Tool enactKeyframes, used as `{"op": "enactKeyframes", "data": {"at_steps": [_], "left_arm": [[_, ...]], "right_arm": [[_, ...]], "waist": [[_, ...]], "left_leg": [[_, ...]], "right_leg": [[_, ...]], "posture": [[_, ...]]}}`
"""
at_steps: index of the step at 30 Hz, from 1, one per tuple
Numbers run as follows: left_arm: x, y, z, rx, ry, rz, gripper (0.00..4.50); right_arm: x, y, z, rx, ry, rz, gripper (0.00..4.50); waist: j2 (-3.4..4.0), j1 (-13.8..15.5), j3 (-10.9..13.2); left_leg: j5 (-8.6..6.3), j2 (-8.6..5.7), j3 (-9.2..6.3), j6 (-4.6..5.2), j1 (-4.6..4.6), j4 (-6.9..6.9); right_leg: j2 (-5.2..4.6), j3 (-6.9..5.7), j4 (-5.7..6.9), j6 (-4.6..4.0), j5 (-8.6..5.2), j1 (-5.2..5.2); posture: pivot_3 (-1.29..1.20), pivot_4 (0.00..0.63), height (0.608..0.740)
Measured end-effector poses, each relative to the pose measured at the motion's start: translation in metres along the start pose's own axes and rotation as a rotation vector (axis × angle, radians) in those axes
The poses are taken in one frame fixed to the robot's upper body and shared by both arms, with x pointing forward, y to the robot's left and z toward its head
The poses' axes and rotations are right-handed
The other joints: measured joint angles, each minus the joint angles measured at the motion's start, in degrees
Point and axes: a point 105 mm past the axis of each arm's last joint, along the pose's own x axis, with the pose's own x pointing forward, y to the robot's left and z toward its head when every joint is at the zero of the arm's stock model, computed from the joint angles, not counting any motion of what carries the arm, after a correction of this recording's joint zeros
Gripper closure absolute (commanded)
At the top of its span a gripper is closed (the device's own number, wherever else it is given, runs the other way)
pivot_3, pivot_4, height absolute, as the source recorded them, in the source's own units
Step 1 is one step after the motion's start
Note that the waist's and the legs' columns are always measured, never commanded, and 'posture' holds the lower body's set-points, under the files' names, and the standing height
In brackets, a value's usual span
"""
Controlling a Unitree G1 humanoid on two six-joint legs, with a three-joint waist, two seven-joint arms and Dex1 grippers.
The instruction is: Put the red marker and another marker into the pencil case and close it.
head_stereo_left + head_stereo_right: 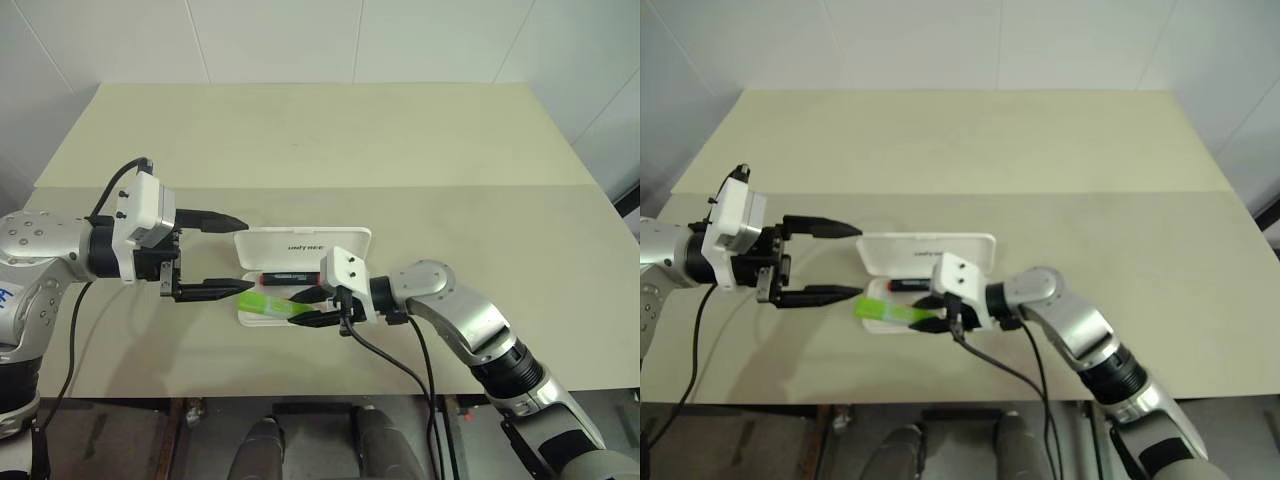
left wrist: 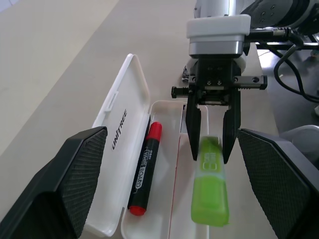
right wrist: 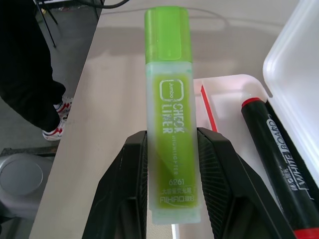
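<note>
The pencil case [image 1: 300, 243] lies open near the table's front edge, its lid printed "UNITREE" folded back. The red marker [image 2: 144, 174], black barrel with red ends, rests inside the tray along the hinge side. My right gripper [image 1: 306, 310] is shut on the green highlighter [image 3: 172, 139], gripping its paler end. It holds the highlighter lengthwise over the front part of the tray, the green cap pointing toward my left gripper. My left gripper [image 1: 248, 254] stands open at the case's left end, with nothing between its fingers [image 2: 75, 184].
The beige table [image 1: 330, 140] stretches far behind the case, with a seam across its middle. A black cable [image 1: 385, 360] hangs from my right wrist over the front edge. A person's dark trouser legs and shoes [image 3: 52, 132] stand on the floor beside the table.
</note>
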Motion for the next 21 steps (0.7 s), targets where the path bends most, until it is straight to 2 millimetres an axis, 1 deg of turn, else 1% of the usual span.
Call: {"op": "enactKeyframes", "data": {"at_steps": [4,11,16,21], "left_arm": [[0.001,0.0,0.001,0.002,-0.001,0.001,0.0],[0.003,-0.001,0.003,0.008,-0.011,0.003,0.0],[0.005,-0.002,0.004,0.017,-0.015,-0.002,0.0],[0.006,-0.001,0.004,0.014,-0.019,0.005,0.0]], "right_arm": [[0.003,-0.001,-0.002,-0.022,0.01,0.015,3.42],[0.005,-0.01,-0.008,-0.059,0.034,0.015,3.42],[0.005,-0.017,-0.008,-0.093,0.053,0.018,3.42],[0.007,-0.015,-0.007,-0.117,0.061,0.045,3.42]], "waist": [[0.0,-0.08,0.0],[0.0,-0.09,0.0],[0.0,-0.13,0.0],[0.0,-0.13,0.0]], "left_leg": [[0.0,0.0,0.0,0.0,0.0,0.0],[0.0,0.0,0.0,0.0,0.0,-0.01],[0.0,0.0,0.0,0.0,0.0,-0.01],[0.0,0.0,-0.01,0.0,0.0,-0.02]], "right_leg": [[0.0,0.0,0.0,0.0,0.0,0.0],[0.0,0.0,-0.01,0.0,0.0,0.0],[0.0,0.0,0.0,0.0,0.0,0.0],[0.0,0.0,-0.01,0.0,0.0,-0.01]], "posture": [[0.0,0.15,0.74],[0.0,0.15,0.74],[0.0,0.15,0.74],[0.0,0.15,0.74]]}}
